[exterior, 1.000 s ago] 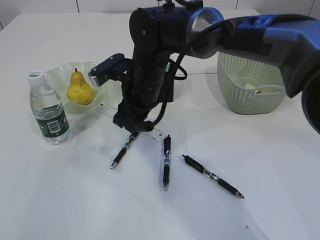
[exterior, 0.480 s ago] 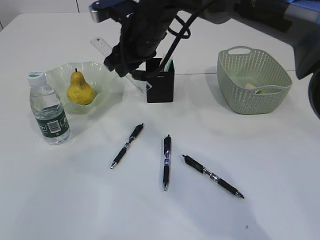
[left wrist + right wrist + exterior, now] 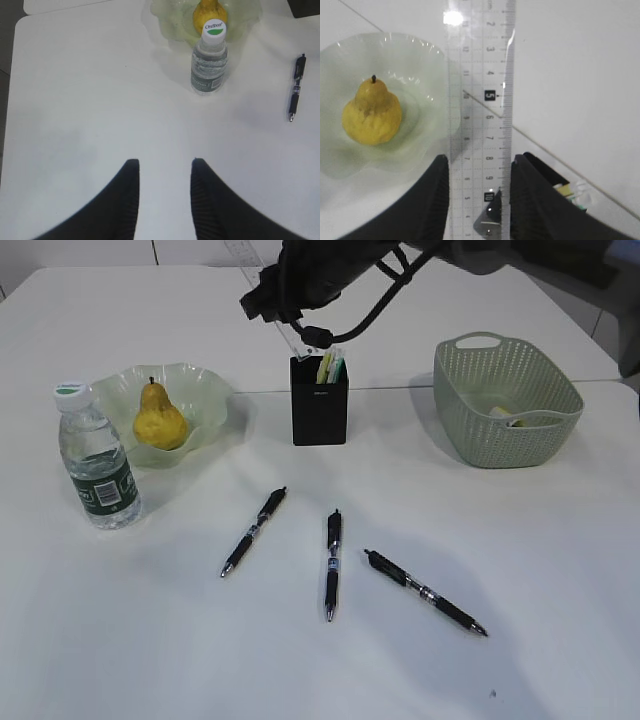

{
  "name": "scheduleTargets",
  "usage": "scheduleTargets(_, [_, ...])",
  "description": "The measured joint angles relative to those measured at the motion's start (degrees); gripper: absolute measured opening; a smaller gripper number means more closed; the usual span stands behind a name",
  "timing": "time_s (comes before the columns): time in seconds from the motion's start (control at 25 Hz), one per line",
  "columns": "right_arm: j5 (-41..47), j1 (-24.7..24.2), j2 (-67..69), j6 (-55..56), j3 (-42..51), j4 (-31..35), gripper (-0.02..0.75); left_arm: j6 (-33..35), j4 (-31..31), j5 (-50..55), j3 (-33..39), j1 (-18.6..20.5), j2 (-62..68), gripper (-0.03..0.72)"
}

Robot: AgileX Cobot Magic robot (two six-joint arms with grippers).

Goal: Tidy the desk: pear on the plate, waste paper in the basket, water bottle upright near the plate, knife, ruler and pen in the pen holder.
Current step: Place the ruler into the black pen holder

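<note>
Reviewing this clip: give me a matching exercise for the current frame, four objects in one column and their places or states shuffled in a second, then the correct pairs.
Things:
1. pear
2. water bottle
3. ruler
4. three pens

Places or states:
A. lying loose on the desk
B. held between the jaws of the right gripper, above the pen holder
C. in the plate
D. standing upright beside the plate, cap on

Pairs: 1-C, 2-D, 3-B, 4-A
</note>
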Motion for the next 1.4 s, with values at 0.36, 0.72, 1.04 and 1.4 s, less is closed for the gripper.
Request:
scheduleTargets(0.36, [-11.3,-1.6,0.0,-0.6,3.0,-1.3,0.302,0.0,0.0,-1.5,0.0,0.0,0.2,0.240])
scheduleTargets(0.72, [-27.4,-4.8,0.0,-0.6,11.7,-0.7,0.302,0.0,0.3,-3.1,0.0,0.0,3.0,0.240])
scheduleTargets(1.04, [-43.9,-4.8,0.1,0.8,21.1,-0.1,0.302,0.0,2.2,-3.1,0.0,0.0,3.8,0.240])
scheduleTargets(1.4, [-51.3,-4.4,0.1,6.9,23.2,0.2,0.302,0.0,2.4,-3.1,0.0,0.0,3.9,0.240])
